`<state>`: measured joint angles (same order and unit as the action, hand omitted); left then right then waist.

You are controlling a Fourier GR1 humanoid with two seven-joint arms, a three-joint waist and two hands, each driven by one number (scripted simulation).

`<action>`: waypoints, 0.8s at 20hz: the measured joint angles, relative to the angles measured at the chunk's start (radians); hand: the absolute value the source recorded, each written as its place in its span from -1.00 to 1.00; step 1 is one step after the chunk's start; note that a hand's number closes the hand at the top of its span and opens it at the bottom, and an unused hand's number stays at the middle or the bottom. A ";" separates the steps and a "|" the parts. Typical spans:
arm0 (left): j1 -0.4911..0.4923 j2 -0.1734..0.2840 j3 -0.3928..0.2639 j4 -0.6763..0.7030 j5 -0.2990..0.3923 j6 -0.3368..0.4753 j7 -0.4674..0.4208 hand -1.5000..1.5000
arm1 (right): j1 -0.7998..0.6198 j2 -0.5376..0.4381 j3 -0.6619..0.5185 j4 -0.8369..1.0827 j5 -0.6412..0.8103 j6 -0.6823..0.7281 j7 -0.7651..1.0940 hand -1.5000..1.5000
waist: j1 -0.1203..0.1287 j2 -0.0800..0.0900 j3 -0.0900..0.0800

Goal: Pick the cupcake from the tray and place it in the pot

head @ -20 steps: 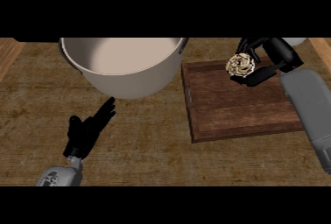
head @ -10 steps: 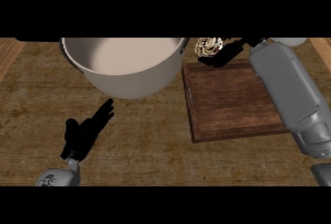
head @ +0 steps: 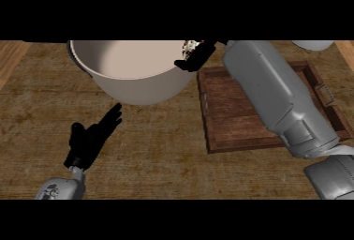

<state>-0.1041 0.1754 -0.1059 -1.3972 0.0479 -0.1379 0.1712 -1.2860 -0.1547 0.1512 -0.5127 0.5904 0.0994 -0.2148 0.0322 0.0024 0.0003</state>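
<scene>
Cupcake (head: pixel 191 45) in right robot hand (head: pixel 196 56) over pot (head: pixel 131 70).

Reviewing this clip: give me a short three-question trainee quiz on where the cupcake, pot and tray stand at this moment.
1. True or false: the cupcake lies on the tray.
2. Which hand holds the cupcake? A) left hand B) right hand C) neither
3. Fill in: the cupcake is held over the right part of the rim of the ____.

Key:
1. False; the right hand holds it up at the pot's edge, off the tray.
2. B; the left hand rests open at the lower left.
3. pot
</scene>
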 measured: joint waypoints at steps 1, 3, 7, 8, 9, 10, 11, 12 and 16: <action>0.001 0.001 0.000 0.002 0.001 -0.005 -0.001 0.00 | -0.008 0.003 0.019 0.011 0.028 -0.016 0.007 1.00 | 0.001 -0.002 0.000; 0.005 -0.005 -0.007 0.002 -0.003 -0.005 -0.004 0.00 | -0.033 0.026 0.065 0.033 0.090 -0.054 0.048 1.00 | 0.006 -0.003 -0.001; -0.007 -0.013 -0.011 0.008 -0.008 -0.003 0.003 0.00 | -0.071 0.076 0.142 0.103 0.193 -0.088 0.123 1.00 | 0.013 -0.001 -0.002; -0.007 -0.008 -0.009 0.006 -0.006 -0.009 -0.001 0.00 | -0.076 0.087 0.151 0.131 0.206 -0.075 0.139 1.00 | 0.017 0.002 -0.002; -0.002 -0.013 -0.015 0.005 -0.009 -0.008 -0.005 0.00 | -0.079 0.101 0.163 0.158 0.216 -0.056 0.161 1.00 | 0.021 0.004 -0.002; -0.003 -0.019 -0.020 0.005 -0.014 -0.003 -0.005 0.00 | -0.081 0.111 0.171 0.187 0.224 -0.028 0.180 1.00 | 0.021 0.007 -0.003; -0.008 -0.020 -0.019 0.012 -0.017 -0.002 -0.010 0.00 | -0.087 0.121 0.179 0.211 0.228 0.002 0.209 1.00 | 0.023 0.009 -0.002; -0.009 -0.023 -0.020 0.011 -0.017 -0.002 -0.011 0.00 | -0.090 0.128 0.176 0.239 0.228 0.022 0.238 -1.00 | 0.025 0.011 -0.002; -0.026 -0.037 -0.031 0.020 -0.024 -0.004 -0.015 0.00 | -0.098 0.145 0.197 0.290 0.214 0.109 0.330 -1.00 | 0.049 0.017 -0.001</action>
<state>-0.1301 0.1380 -0.1374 -1.3772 0.0239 -0.1420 0.1557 -1.3839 -0.0100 0.3478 -0.2225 0.8040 0.2085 0.1157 0.0809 0.0198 -0.0011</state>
